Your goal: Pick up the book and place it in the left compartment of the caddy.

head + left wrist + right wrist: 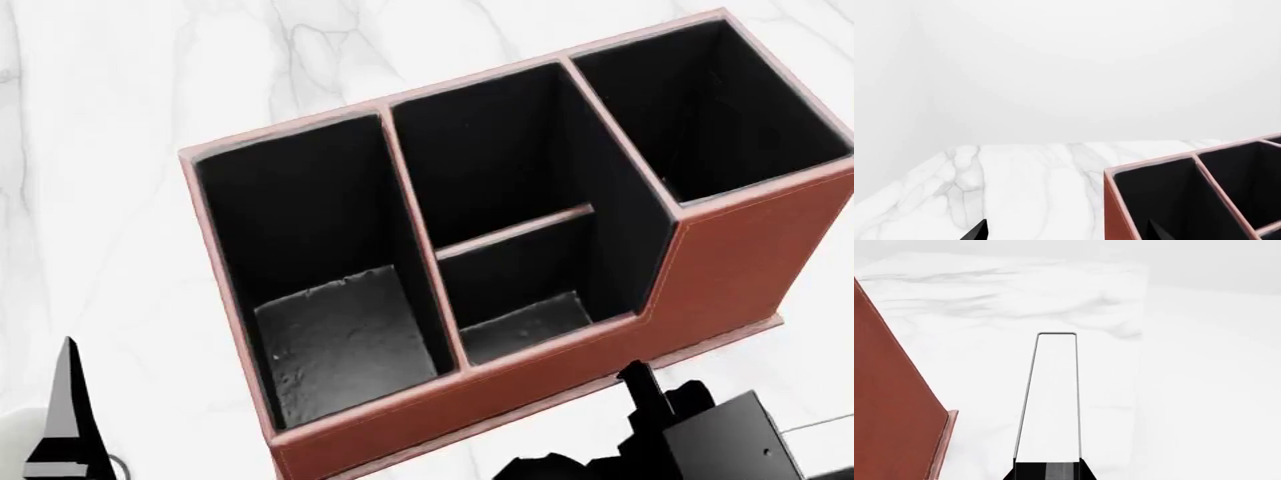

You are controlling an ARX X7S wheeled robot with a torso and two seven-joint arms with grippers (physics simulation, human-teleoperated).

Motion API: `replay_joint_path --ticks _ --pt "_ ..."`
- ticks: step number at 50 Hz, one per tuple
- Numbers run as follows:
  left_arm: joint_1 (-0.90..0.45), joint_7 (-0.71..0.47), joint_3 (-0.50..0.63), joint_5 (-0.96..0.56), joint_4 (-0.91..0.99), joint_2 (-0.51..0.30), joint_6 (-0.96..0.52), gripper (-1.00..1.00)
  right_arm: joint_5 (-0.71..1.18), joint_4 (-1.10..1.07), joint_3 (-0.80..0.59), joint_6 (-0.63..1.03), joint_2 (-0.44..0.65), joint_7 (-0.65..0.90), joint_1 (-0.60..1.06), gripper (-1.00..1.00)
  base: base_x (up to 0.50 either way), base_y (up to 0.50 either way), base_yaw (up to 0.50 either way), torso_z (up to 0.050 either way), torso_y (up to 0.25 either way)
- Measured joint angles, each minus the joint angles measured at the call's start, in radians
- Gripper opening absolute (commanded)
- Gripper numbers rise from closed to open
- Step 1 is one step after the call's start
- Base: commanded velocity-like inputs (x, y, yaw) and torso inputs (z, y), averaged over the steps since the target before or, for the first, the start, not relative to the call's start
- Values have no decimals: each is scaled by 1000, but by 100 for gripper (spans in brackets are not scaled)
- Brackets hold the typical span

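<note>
Gripping the book [1053, 405] edge-on in my right pincer [1049, 471], I hold it over the marble bench [1014, 295], its white page edge framed by thin black covers and pointing toward the bench's far edge. It hangs just beside the caddy [721, 270], off the tall square section's red outer wall, not yet in any section. From the head view the left compartment [340, 330], the wide one with the greyish floor, lies bare, next to the crossbar-split middle section [514, 235]. My left pincer [1067, 232] shows only two dark fingertips [977, 231] set well apart, one over bare bench, the other at the caddy's corner.
</note>
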Motion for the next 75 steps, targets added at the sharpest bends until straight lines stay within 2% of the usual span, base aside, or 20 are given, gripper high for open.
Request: replay_joint_path --ticks 26,50,75 --pt "4 -12 3 -8 7 -12 6 100 -118 -206 -38 119 30 0 -7 -100 0 0 0 0 1" --pt "3 -21 1 -21 12 -22 9 100 -459 -468 -309 381 161 -51 91 -100 0 0 0 0 1" --pt "3 -30 8 -26 14 -32 15 100 -518 -514 -483 382 242 -207 152 -100 0 0 0 0 1"
